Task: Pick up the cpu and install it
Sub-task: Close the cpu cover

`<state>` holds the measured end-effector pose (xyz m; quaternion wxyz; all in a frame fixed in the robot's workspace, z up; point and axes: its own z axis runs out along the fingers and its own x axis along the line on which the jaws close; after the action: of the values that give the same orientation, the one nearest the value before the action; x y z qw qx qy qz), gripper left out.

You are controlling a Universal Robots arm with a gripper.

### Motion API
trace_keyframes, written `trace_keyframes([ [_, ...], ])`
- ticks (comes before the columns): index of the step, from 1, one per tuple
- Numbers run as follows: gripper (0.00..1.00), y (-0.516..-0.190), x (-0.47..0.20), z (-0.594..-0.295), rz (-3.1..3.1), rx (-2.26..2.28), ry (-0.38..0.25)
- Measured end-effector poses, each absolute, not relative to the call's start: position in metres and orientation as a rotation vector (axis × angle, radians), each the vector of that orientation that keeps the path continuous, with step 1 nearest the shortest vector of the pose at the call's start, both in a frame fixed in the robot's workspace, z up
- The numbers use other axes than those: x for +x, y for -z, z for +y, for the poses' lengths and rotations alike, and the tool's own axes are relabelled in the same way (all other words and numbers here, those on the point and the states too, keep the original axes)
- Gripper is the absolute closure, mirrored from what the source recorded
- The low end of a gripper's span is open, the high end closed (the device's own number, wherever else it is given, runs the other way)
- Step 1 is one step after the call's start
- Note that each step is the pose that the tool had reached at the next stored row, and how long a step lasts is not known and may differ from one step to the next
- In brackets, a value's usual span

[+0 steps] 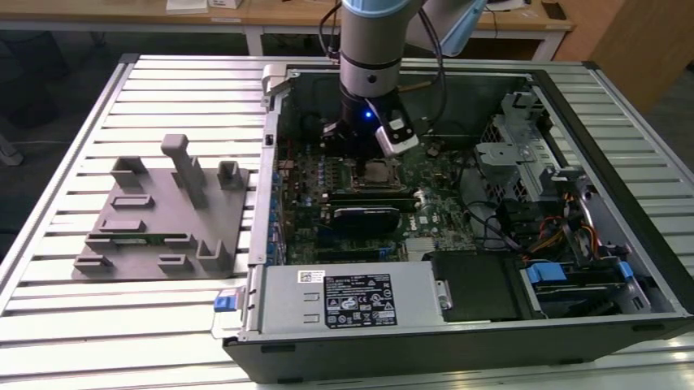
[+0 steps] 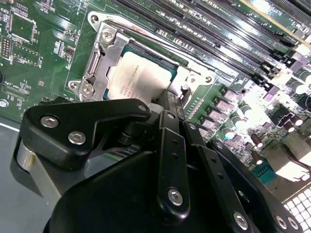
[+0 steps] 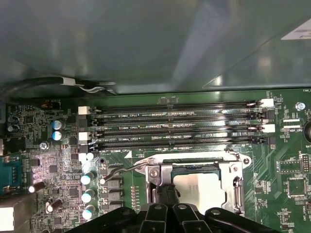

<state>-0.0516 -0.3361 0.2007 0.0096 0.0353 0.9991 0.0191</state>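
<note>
Gripper [image 2: 168, 100] hangs low over the motherboard [image 2: 39, 53], shut and empty; the cpu [image 2: 138, 73] lies flat, silvery top up, in the socket frame [image 2: 103, 54] just beneath its tip.

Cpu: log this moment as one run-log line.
cpu: lying in motherboard socket | pincer: down at cpu's edge | contact: cannot tell
</note>
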Motion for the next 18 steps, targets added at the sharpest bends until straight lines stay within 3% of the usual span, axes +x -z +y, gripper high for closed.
trace_keyframes([
  [18,0.89,-0.224,-0.052,-0.336,3.12,0.11,-0.06],
])
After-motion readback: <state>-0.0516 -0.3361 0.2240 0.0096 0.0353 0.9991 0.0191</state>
